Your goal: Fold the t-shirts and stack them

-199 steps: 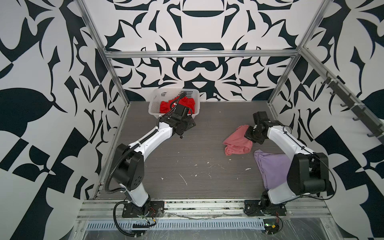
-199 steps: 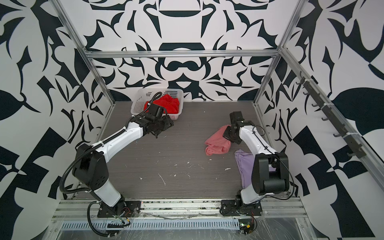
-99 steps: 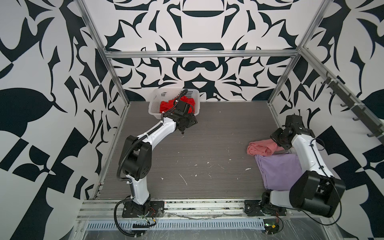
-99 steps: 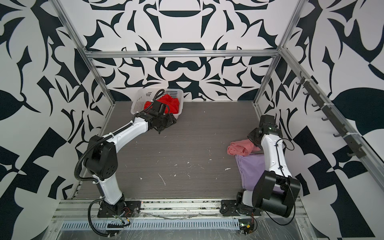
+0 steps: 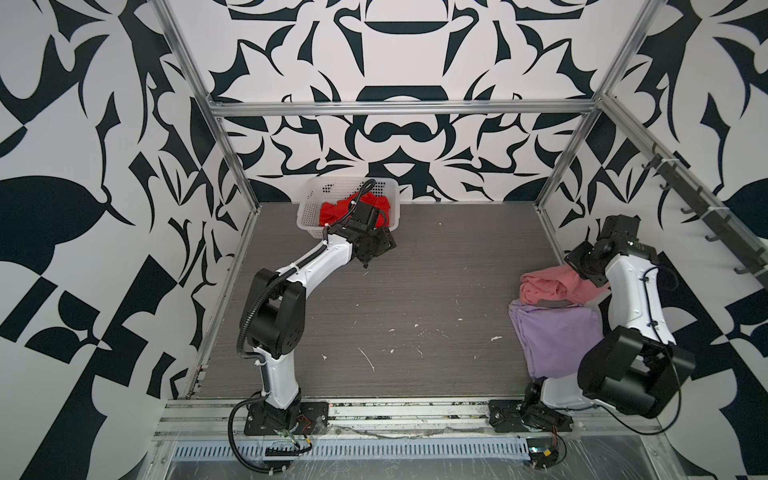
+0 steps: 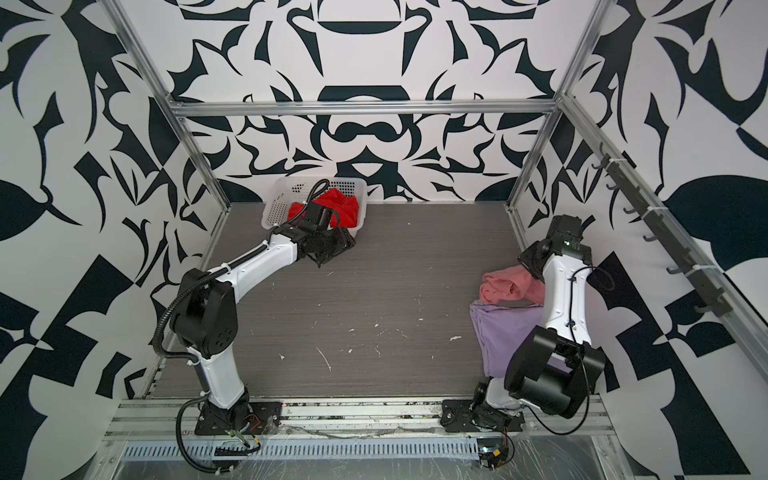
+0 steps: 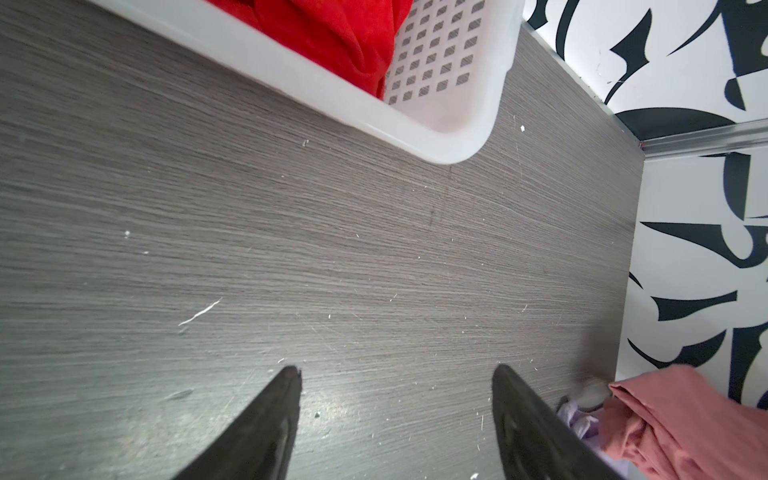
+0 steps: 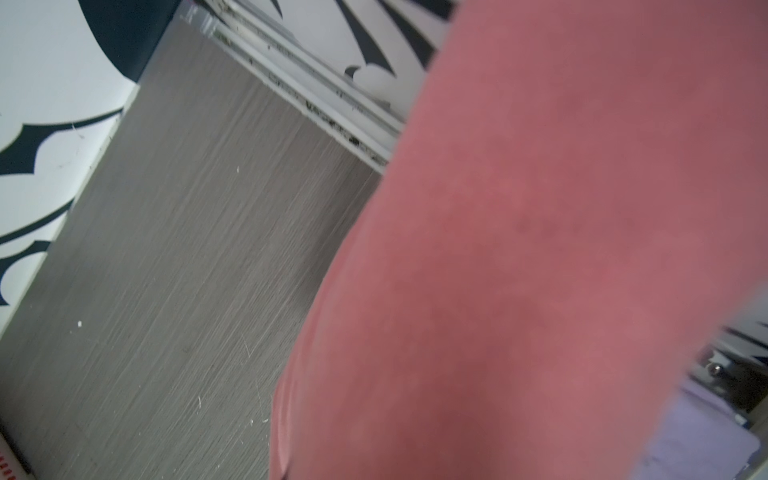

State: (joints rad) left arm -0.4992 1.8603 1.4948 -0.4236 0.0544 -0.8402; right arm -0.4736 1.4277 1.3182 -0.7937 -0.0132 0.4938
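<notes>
Over on the left, at the back of the grey wood-grain table (image 5: 415, 291), a white plastic lattice basket (image 5: 307, 208) (image 6: 272, 212) stands against the patterned wall. A bright red t-shirt (image 5: 332, 210) (image 6: 345, 205) lies crumpled inside it. The left arm reaches toward that basket. The left gripper (image 7: 397, 370) (image 5: 365, 261) hangs just in front of the basket's near rim, its two dark fingers spread wide with nothing between them. The left wrist view shows bare tabletop under the fingers, a rounded corner of the basket (image 7: 457, 137) and a fold of the red t-shirt (image 7: 332, 29).

The middle of the table carries only white flecks and scratches.

On the right, a salmon-pink t-shirt (image 5: 544, 284) (image 6: 505, 284) sits bunched in a loose roll. One side of it is drawn up toward the right gripper (image 5: 584, 270), which sits close to the right wall. That gripper is closed on the pink cloth. The jaws themselves are hidden, and in the right wrist view the salmon-pink t-shirt (image 8: 540, 249) fills most of the frame.

Just in front of it, a pale lavender t-shirt (image 5: 552, 336) (image 6: 494, 328) lies spread flat on the table. The pink one's near edge hangs over its far edge and throws a shadow there. The right arm's elbow covers the lavender shirt's near right corner.
</notes>
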